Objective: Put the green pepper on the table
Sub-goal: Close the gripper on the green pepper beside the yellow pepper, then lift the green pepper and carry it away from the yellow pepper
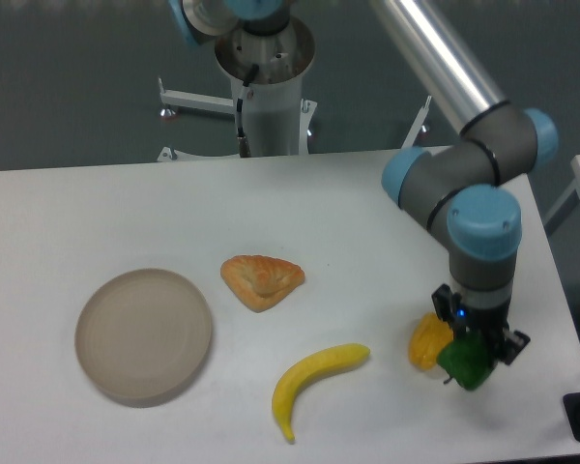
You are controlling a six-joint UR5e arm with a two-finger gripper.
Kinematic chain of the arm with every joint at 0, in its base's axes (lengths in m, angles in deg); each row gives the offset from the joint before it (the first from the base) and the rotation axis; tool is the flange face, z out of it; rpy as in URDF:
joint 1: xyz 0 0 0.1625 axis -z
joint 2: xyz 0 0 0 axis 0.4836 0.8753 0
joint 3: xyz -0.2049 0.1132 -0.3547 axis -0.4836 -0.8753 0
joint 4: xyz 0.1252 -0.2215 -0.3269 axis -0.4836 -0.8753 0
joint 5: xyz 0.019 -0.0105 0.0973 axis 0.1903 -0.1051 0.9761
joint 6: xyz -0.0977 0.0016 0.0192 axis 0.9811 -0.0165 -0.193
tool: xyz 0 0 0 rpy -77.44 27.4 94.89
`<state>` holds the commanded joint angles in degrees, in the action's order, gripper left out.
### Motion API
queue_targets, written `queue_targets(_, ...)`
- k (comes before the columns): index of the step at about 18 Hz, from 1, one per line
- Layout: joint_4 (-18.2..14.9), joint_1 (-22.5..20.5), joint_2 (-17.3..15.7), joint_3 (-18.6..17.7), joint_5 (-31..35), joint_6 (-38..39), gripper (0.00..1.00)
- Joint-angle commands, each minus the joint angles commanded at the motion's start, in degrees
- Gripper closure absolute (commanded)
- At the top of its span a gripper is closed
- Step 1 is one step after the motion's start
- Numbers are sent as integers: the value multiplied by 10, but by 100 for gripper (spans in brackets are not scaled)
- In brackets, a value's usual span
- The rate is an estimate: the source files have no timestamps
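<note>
The green pepper (465, 361) is small, glossy and dark green, held at the tip of my gripper (472, 350), which is shut on it. It hangs well above the white table (348, 222) near the front right, right beside the yellow pepper (428, 341) and partly overlapping it in view. The gripper points down at a slight tilt from the blue and grey wrist, and its fingers are mostly hidden by the pepper.
A yellow banana (314, 381) lies left of the peppers. A croissant-like pastry (261, 279) sits mid-table and a round beige plate (143, 333) is at the front left. The robot base (267, 87) stands behind the table's far edge.
</note>
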<state>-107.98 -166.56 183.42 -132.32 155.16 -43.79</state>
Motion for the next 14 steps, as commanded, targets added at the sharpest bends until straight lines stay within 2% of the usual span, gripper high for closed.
queue_targets(4,-1,-14,-34,-57,-18,-69,73)
queue_targets(9,2,-38,-97,-155,-27,-86,73)
queue_targets(14,7,-53,-137,-250,-63,-90,74)
